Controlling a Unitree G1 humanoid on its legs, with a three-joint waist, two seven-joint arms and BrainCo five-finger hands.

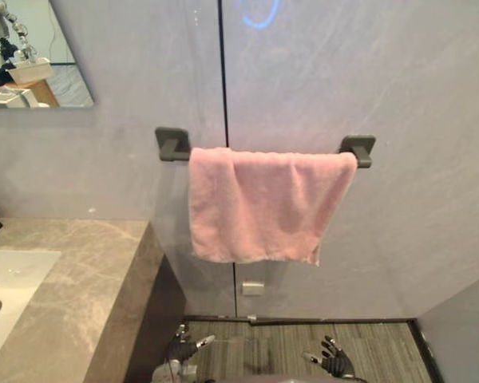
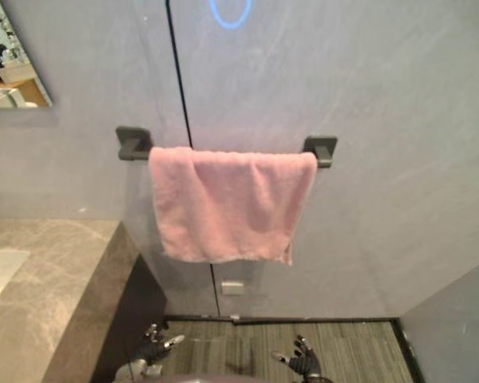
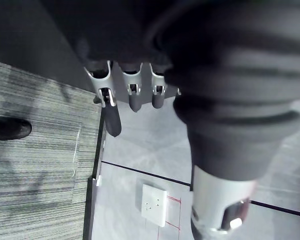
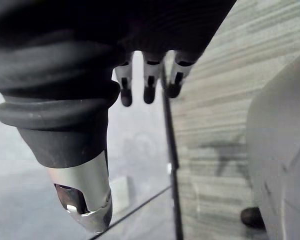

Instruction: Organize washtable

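No text, label, brand or number can be read anywhere. The nearest thing to a sign is a blue ring (image 2: 229, 27) of light at the upper middle of the frame, on the grey wall (image 2: 367, 96). Low on that wall, a small white plate (image 3: 154, 205) shows a few tiny dots, with thin red lines (image 3: 173, 214) just beside it.

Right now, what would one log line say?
towel: draped over bar | left hand: open, empty | right hand: open, empty
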